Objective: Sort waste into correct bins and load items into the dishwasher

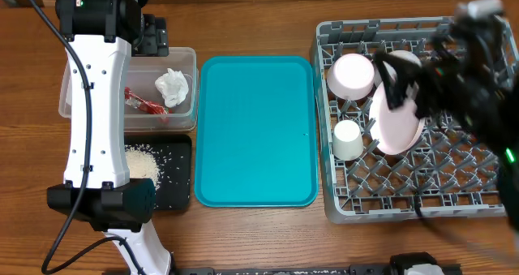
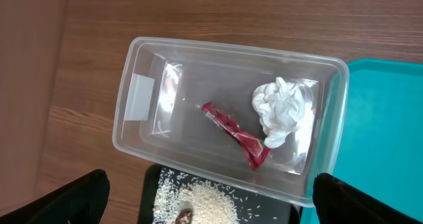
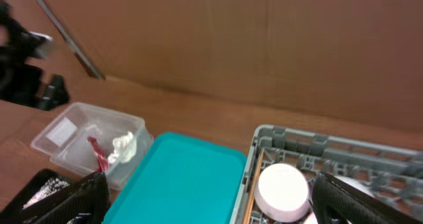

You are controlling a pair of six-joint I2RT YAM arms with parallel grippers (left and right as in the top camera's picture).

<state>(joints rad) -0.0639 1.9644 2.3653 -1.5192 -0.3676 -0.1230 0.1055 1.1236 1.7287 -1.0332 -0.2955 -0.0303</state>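
The clear tub (image 1: 184, 58) holds the crumpled white napkin (image 1: 173, 86) and the red wrapper (image 1: 144, 105); both also show in the left wrist view, napkin (image 2: 283, 110) and wrapper (image 2: 236, 135). White rice (image 1: 143, 162) with a brown scrap (image 2: 185, 215) lies in the black tray (image 1: 180, 186). The grey dish rack (image 1: 340, 204) holds an upturned bowl (image 1: 351, 76), a cream cup (image 1: 349, 139), the pink plate (image 1: 399, 121) on edge and a second bowl partly hidden by the right arm. My left gripper (image 2: 211, 207) is open and empty above the tub. My right gripper (image 3: 211, 207) is open and empty above the rack.
The large teal tray (image 1: 255, 129) lies between the bins and the rack. My white left arm (image 1: 97, 105) covers the left part of the tub and the black tray. My right arm (image 1: 470, 72) is blurred over the rack's right half.
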